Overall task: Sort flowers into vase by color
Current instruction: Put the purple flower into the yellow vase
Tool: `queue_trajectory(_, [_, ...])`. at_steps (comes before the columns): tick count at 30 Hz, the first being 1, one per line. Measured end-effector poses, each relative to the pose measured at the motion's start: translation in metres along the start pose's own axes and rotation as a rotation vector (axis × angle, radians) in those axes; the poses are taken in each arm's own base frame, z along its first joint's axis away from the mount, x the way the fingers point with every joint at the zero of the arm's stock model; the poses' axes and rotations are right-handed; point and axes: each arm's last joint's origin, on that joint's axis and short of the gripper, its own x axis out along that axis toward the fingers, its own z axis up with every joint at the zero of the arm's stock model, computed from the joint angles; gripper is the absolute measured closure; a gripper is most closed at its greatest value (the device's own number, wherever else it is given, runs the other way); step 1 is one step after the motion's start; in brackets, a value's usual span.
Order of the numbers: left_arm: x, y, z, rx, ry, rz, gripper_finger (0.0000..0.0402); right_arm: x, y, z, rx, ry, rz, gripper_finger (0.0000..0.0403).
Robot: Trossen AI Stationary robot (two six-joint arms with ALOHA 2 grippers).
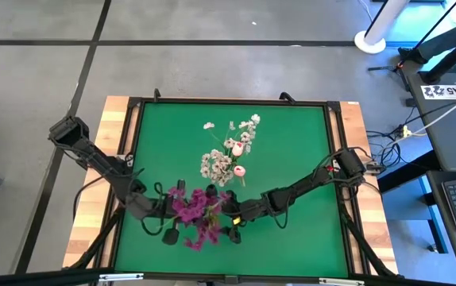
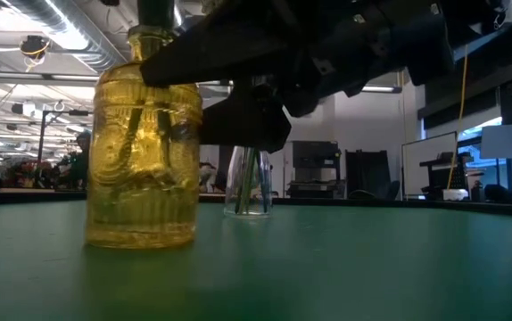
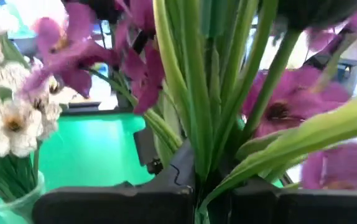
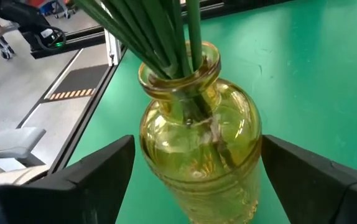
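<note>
A bunch of magenta flowers (image 1: 196, 213) stands with its green stalks (image 4: 166, 37) in the neck of a yellow glass vase (image 4: 197, 149), which stands on the green mat near the table's near edge. White sprays and pink tulip buds (image 1: 226, 155) stand in a small clear vase (image 2: 248, 183) farther back. My left gripper (image 3: 209, 199) is shut on the magenta stalks, above the yellow vase. My right gripper (image 4: 197, 180) has one finger on each side of the yellow vase's body. My left gripper pinches the bundle of magenta stalks (image 3: 198, 155) between its two fingers, below the blossoms. It comes level from the table's left, across the upright stalks. The stalks' lower ends stand in the yellow vase. My right gripper holds the yellow vase's body (image 4: 160, 162) between its two fingers (image 4: 104, 174), below the shoulder. It comes from the table's right, slanting down. The vase stands upright with its base on the mat.
The clear vase with white flowers (image 3: 10, 118) stands close behind the yellow vase (image 2: 144, 152). The green mat (image 1: 291, 135) has a raised black frame around it. Both arms meet at the near middle of the table.
</note>
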Motion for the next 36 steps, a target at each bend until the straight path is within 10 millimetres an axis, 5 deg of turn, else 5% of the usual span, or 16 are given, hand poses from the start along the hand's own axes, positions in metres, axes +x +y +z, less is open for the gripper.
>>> queue_trajectory(27, [0.004,0.008,-0.020,-0.078,0.189,-0.045,0.0396,0.001,-0.006,0.001,-0.003,0.007,-0.014,0.0059])
queue_trajectory(36, [0.004,0.010,-0.023,-0.071,0.222,-0.034,0.0330,0.001,-0.007,0.002,-0.008,0.008,-0.017,0.0059])
